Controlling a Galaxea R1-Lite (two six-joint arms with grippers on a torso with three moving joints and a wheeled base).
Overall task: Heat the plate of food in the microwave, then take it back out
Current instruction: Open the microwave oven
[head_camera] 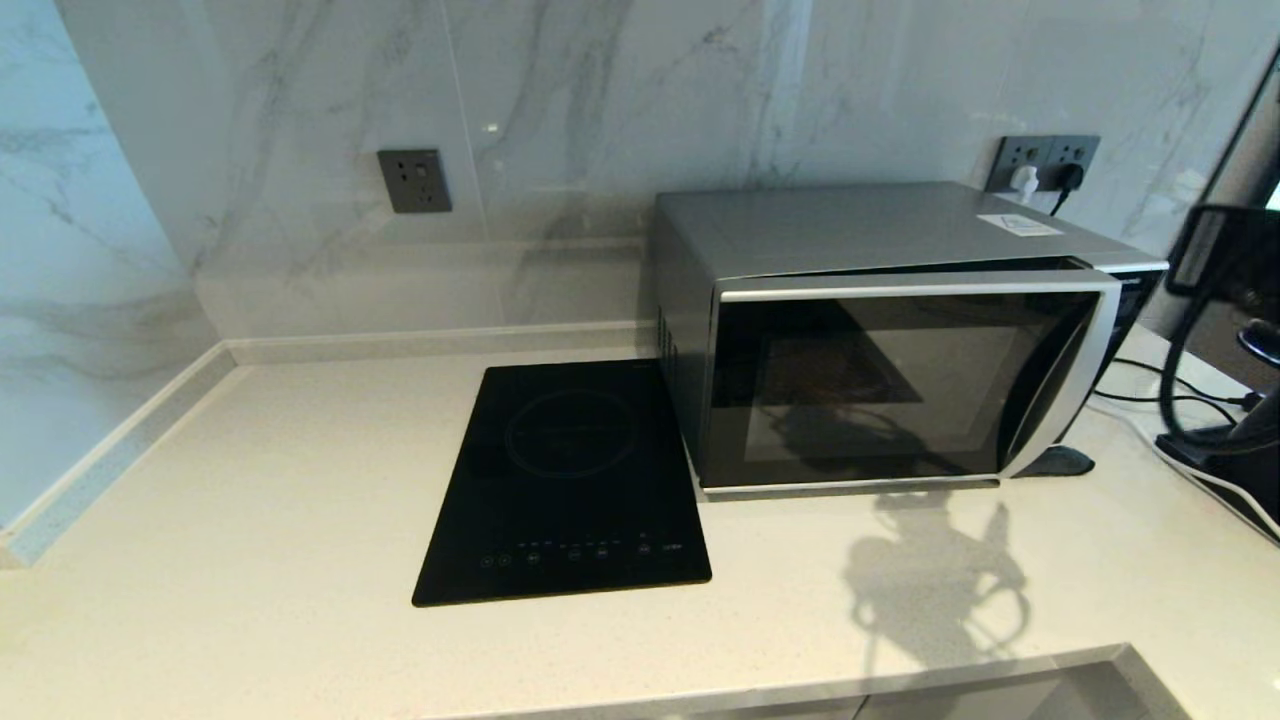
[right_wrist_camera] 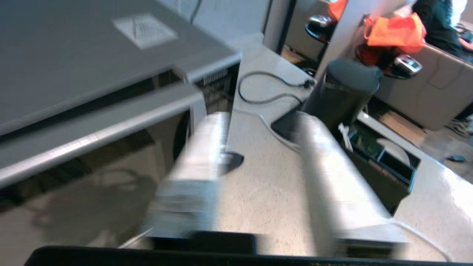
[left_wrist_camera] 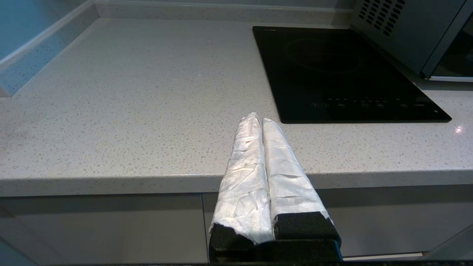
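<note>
The silver-grey microwave (head_camera: 880,230) stands at the back right of the counter. Its dark glass door (head_camera: 880,390) is slightly ajar, with a narrow gap along the top. The plate of food is hidden; the glass shows only reflections. In the right wrist view my right gripper (right_wrist_camera: 262,122) is open and empty above the counter, just off the door's (right_wrist_camera: 92,122) handle-side end. One wrapped finger (right_wrist_camera: 199,162) lies close to that edge. My left gripper (left_wrist_camera: 260,119) is shut and empty, parked at the counter's front edge, left of the microwave (left_wrist_camera: 399,33).
A flat black induction cooktop (head_camera: 570,480) lies left of the microwave. A dark kettle-like appliance (right_wrist_camera: 343,88) and loose cables (right_wrist_camera: 266,96) crowd the counter to the microwave's right. Wall sockets (head_camera: 1045,160) with plugs sit behind it. The marble wall bounds the back and left.
</note>
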